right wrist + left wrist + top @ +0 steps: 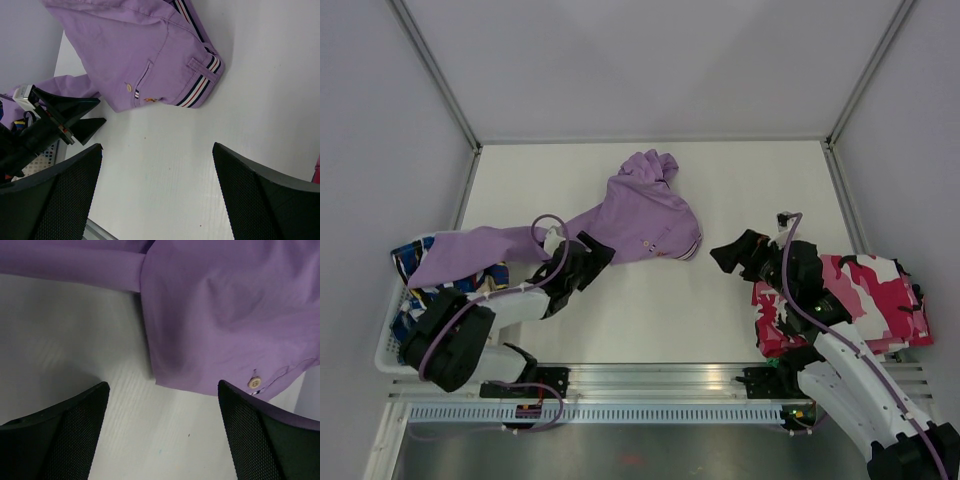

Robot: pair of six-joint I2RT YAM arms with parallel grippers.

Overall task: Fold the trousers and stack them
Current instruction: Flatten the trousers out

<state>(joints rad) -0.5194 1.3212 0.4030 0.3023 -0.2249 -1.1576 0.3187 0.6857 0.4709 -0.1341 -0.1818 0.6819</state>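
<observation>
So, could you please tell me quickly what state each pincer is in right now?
Left pincer: open, holding nothing.
Right pincer: open, holding nothing.

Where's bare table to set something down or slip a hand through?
Free: the table at its near middle, between the left gripper, the right gripper and the waistband of the trousers; also the far right corner beside them. Crowded: the left edge, where a trouser leg drapes onto the basket, and the near right, covered by the camouflage garment.
</observation>
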